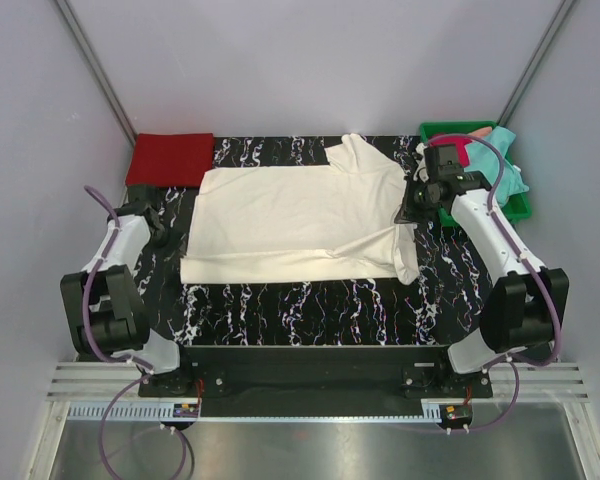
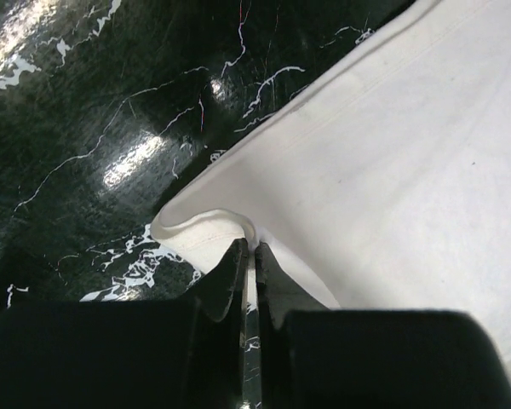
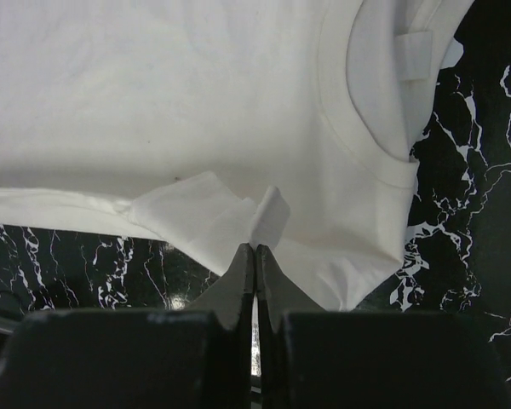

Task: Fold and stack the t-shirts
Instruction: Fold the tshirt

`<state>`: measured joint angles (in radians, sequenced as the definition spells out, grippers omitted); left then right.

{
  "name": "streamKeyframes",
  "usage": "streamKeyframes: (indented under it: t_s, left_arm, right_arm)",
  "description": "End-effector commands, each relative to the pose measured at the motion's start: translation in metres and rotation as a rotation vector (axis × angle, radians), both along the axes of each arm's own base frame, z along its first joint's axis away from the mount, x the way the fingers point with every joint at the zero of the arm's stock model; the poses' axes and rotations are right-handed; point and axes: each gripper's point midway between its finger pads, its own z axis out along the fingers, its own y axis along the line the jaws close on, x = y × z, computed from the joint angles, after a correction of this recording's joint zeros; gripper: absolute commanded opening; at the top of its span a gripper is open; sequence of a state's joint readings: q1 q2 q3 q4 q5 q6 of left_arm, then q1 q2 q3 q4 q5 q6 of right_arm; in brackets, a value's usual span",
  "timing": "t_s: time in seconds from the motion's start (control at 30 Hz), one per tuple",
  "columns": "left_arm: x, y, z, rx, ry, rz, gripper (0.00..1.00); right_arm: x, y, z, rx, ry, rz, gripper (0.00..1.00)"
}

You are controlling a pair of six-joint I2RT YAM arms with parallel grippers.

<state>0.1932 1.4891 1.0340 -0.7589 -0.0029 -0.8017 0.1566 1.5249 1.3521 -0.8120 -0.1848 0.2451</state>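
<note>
One large cream-white cotton t-shirt (image 1: 290, 215) lies spread, mostly flat, across the middle of the black white-veined marble table (image 1: 310, 300). Its collar points toward the right arm, and its near edge is folded over in a long band.

Both of the two grippers hold this shirt. The left gripper (image 2: 249, 256) has its jaws nearly together on a curled bit of the shirt's left edge. The right gripper (image 3: 255, 251) is pinched tight on a small raised peak of cloth just beside the collar.

Four other shirts show:
- One red shirt (image 1: 170, 158) lies folded into a rectangle at the far left corner, just beside the cream one.
- One teal shirt, one crimson shirt and one salmon-orange shirt lie bunched in the single green plastic tray (image 1: 440, 128) at the far right.
</note>
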Motion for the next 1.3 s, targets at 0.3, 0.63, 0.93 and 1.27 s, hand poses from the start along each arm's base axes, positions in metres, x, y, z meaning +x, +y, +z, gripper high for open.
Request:
streamKeyframes:
  t_s: [0.3,0.63,0.93,1.27]
  left_arm:
    - [0.040,0.003,-0.001,0.019,-0.042,-0.035,0.00]
    - [0.047,-0.002,-0.006,-0.006,-0.032,-0.062,0.00]
    - [0.049,-0.001,-0.010,-0.002,-0.019,-0.069,0.00]
    - [0.056,0.002,-0.003,0.011,-0.036,-0.050,0.00]
  right_arm:
    - [0.035,-0.001,0.004,0.030,-0.016,-0.007,0.00]
    - [0.038,-0.007,0.001,0.019,-0.003,-0.028,0.00]
    - [0.040,-0.011,-0.004,0.018,0.012,-0.043,0.00]
    - [0.045,-0.015,-0.008,0.020,0.013,-0.056,0.00]
